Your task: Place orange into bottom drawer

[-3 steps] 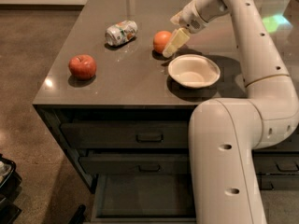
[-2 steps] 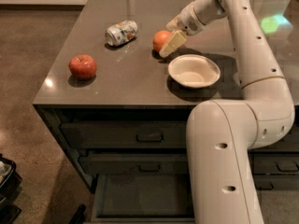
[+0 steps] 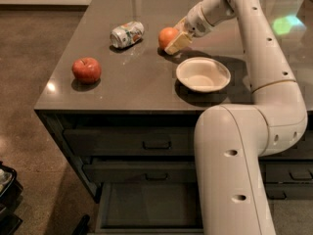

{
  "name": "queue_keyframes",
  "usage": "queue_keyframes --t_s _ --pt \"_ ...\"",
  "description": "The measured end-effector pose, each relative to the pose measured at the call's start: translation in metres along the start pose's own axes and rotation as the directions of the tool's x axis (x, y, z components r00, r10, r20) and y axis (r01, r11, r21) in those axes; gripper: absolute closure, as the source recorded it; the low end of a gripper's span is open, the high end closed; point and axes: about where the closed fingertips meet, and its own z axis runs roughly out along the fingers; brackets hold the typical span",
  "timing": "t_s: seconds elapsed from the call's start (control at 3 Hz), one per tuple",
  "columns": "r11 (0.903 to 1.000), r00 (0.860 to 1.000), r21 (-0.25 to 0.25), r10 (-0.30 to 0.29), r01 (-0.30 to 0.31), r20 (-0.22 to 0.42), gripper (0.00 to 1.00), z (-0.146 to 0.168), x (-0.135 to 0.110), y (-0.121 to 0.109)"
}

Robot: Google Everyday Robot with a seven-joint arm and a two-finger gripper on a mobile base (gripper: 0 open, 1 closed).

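The orange (image 3: pixel 167 36) sits on the grey counter top (image 3: pixel 137 82) near the back, right of a crushed can. My gripper (image 3: pixel 178 40) reaches in from the right and is right against the orange's right side, at counter height. The bottom drawer (image 3: pixel 149 205) of the left stack is pulled open below the counter, its flat grey floor showing and nothing in it. My arm's large white body covers the drawer's right part.
A red apple (image 3: pixel 86 69) lies at the counter's front left. A crushed can (image 3: pixel 126 34) lies left of the orange. A white bowl (image 3: pixel 203 74) stands just in front of the gripper. Two shut handled drawers (image 3: pixel 156 144) sit above the open one.
My gripper has moved a little left and away, closing in on the orange. The orange looks shifted slightly toward the back. Apple, can and bowl have not moved.
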Motion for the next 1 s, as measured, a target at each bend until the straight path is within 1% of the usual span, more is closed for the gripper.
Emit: queue_keyframes --t_s 0.33,0.67,1.0 --pt "1.0 1.0 0.0 0.0 0.0 0.0 0.89 0.0 0.0 0.0" --pt "1.0 1.0 0.0 0.0 0.0 0.0 1.0 0.0 0.0 0.0" --pt "1.0 1.0 -0.001 -0.002 0.002 -0.011 1.0 0.0023 -0.0023 0.0002"
